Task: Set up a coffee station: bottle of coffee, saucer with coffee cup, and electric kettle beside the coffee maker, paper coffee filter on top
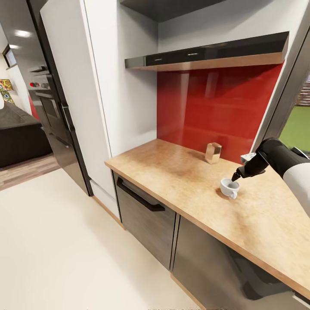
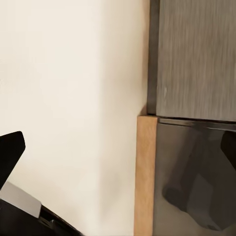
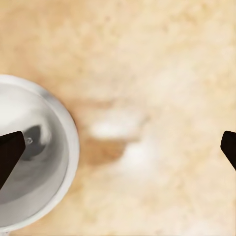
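Note:
A small white coffee cup (image 1: pixel 229 188) stands upright on the light wood-grain kitchen countertop (image 1: pixel 172 172), its little handle towards the front edge. My right gripper (image 1: pixel 237 175) hangs just above the cup's rim, pointing down. In the right wrist view the right gripper (image 3: pixel 120 147) is open wide: one fingertip (image 3: pixel 10 150) lies over the hollow of the coffee cup (image 3: pixel 34 157), the other (image 3: pixel 229 147) is far out over bare countertop (image 3: pixel 147 73). My left gripper (image 2: pixel 118 157) is open, low beside the dark cabinet fronts (image 2: pixel 196 59).
A small square tan holder (image 1: pixel 213 153) stands at the back by the red splashback (image 1: pixel 206 112). A dark shelf hangs above the worktop. A tall white cabinet (image 1: pixel 86 94) and a black oven tower (image 1: pixel 51 112) stand left. Pale floor (image 1: pixel 64 241) lies in front.

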{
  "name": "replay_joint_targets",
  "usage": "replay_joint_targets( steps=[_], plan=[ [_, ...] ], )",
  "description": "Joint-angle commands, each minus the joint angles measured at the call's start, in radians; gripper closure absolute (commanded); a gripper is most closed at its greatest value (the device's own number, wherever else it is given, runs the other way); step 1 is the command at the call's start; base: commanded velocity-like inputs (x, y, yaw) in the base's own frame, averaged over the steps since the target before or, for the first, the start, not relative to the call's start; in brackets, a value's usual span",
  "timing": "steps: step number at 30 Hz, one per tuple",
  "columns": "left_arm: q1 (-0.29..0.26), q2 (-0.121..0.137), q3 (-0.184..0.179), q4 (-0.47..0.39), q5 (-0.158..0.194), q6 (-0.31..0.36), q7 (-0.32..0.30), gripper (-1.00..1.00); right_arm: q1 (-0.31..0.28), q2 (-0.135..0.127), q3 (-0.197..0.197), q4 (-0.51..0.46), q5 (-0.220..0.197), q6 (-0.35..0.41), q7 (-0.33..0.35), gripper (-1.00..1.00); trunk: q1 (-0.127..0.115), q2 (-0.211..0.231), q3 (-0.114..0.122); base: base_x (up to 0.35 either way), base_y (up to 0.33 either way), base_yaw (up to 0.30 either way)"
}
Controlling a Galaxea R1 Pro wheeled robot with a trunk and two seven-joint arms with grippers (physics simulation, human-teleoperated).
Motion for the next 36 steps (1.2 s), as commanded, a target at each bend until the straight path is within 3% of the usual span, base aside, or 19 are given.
replay_joint_targets(
  steps=[1,12,36],
  plan=[
    [0.0,0.0,-0.007,-0.001,0.007,-0.001,-0.002,-1.0,0.0,-0.001,0.002,-0.002,0.01,0.001,0.01,-1.0,0.0,0.0,-0.002,0.0,0.0,0.0],
    [0.0,0.0,-0.007,-0.001,0.007,-0.001,-0.002,-1.0,0.001,-0.001,0.002,-0.003,0.01,0.001,0.01,-1.0,0.0,0.0,-0.018,0.0,0.0,0.0],
    [0.0,0.0,-0.005,-0.001,0.007,-0.001,-0.002,-1.0,0.006,-0.001,0.002,-0.002,0.012,0.001,0.059,-1.0,0.0,0.0,-0.021,0.0,0.0,0.0]
  ],
)
